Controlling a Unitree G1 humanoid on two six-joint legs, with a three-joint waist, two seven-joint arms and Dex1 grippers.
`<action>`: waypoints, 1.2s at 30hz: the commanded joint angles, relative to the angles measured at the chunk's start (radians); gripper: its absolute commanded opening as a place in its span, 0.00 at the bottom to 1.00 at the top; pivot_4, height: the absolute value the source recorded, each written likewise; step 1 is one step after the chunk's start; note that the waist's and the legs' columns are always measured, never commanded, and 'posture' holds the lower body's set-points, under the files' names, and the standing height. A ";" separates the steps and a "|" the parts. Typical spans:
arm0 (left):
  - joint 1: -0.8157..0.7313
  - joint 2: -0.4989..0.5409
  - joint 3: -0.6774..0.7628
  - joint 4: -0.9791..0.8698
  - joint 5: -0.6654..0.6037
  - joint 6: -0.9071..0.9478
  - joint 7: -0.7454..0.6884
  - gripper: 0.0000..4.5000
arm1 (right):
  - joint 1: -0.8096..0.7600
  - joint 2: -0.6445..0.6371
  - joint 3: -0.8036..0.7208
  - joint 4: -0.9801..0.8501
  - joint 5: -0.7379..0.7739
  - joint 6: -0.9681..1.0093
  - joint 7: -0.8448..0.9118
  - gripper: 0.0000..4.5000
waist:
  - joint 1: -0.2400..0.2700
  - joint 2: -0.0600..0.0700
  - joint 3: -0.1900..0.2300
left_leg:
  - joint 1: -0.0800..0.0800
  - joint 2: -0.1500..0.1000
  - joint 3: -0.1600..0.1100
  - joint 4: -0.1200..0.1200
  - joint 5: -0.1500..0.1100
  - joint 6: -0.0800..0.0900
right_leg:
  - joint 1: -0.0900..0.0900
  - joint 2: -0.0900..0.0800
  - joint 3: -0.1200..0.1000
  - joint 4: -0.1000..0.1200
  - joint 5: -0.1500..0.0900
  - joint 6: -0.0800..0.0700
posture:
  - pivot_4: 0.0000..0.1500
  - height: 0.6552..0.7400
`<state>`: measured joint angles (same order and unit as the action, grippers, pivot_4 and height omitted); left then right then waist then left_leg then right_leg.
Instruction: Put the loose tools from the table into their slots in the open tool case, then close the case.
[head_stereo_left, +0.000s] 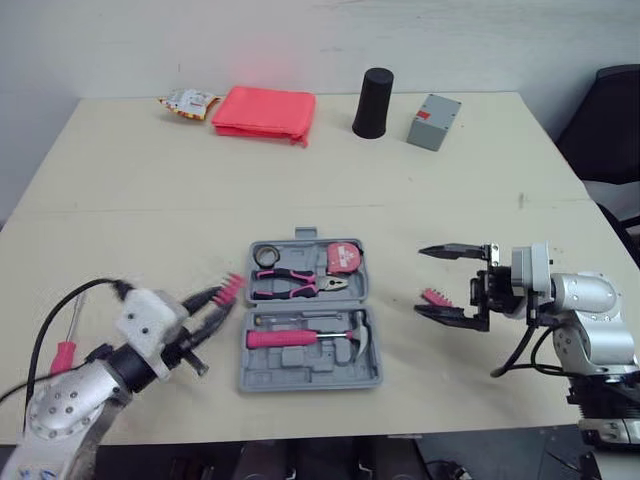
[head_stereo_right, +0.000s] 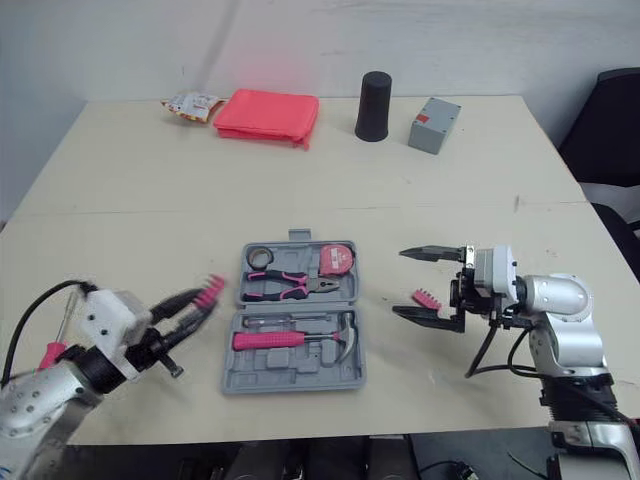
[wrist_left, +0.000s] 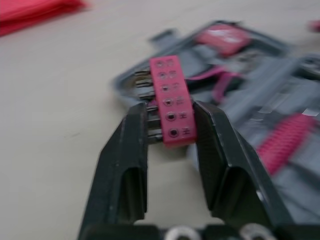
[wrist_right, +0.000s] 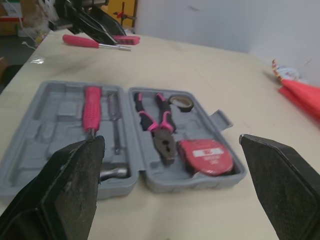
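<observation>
The grey tool case (head_stereo_left: 262, 372) lies open at the table's middle front, holding pink pliers (head_stereo_left: 295, 284), a tape measure (head_stereo_left: 342, 257), a hammer (head_stereo_left: 310, 338) and a tape roll (head_stereo_left: 266, 256). My left gripper (head_stereo_left: 215, 308) hovers just left of the case, shut on a pink bit holder (wrist_left: 171, 100) that sticks out past its fingertips toward the case. My right gripper (head_stereo_left: 450, 282) stands open to the right of the case. A second pink bit holder (head_stereo_left: 435, 298) lies on the table beside its lower finger. A pink-handled screwdriver (head_stereo_left: 66, 345) rests at the far left.
Along the back edge lie a snack packet (head_stereo_left: 187, 102), a red pouch (head_stereo_left: 263, 112), a black cup (head_stereo_left: 374, 102) and a grey box (head_stereo_left: 433, 121). A black chair (head_stereo_left: 610, 120) stands past the table's right side.
</observation>
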<state>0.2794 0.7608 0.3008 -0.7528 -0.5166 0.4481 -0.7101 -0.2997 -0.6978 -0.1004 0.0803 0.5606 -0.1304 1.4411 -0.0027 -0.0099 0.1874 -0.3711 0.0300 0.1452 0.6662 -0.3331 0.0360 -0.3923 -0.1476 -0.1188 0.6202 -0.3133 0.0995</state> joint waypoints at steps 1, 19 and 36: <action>-0.058 0.118 -0.001 -0.012 -0.103 0.076 -0.136 0.15 | 0.036 -0.021 -0.033 -0.099 0.065 0.068 -0.001 1.00 | -0.002 0.001 0.000 | 0.000 0.000 0.000 0.000 0.000 0.000 | 0.000 0.000 0.000 0.000 0.000 0.000 | 1.00 1.00; -0.306 0.333 -0.366 0.130 0.210 0.098 -0.243 0.15 | 0.153 -0.040 -0.058 -0.228 0.073 0.138 -0.011 1.00 | 0.003 0.003 0.002 | 0.000 0.000 0.001 -0.001 0.001 -0.002 | -0.001 0.002 0.001 0.000 0.000 0.000 | 1.00 1.00; -0.326 0.287 -0.410 0.151 0.288 -0.007 -0.273 0.26 | 0.218 -0.021 -0.054 -0.196 0.069 0.060 0.029 1.00 | 0.003 0.003 0.002 | 0.001 0.000 0.001 0.000 0.001 -0.001 | -0.001 0.002 0.001 0.002 0.000 0.000 | 1.00 1.00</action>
<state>-0.0430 1.0564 -0.1112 -0.5915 -0.2283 0.4667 -0.9689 -0.0893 -0.7203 -0.1276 -0.1088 0.6153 -0.0551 1.4594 0.0004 -0.0069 0.1895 -0.3706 0.0302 0.1467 0.6661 -0.3320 0.0355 -0.3930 -0.1454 -0.1173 0.6219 -0.3131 0.1000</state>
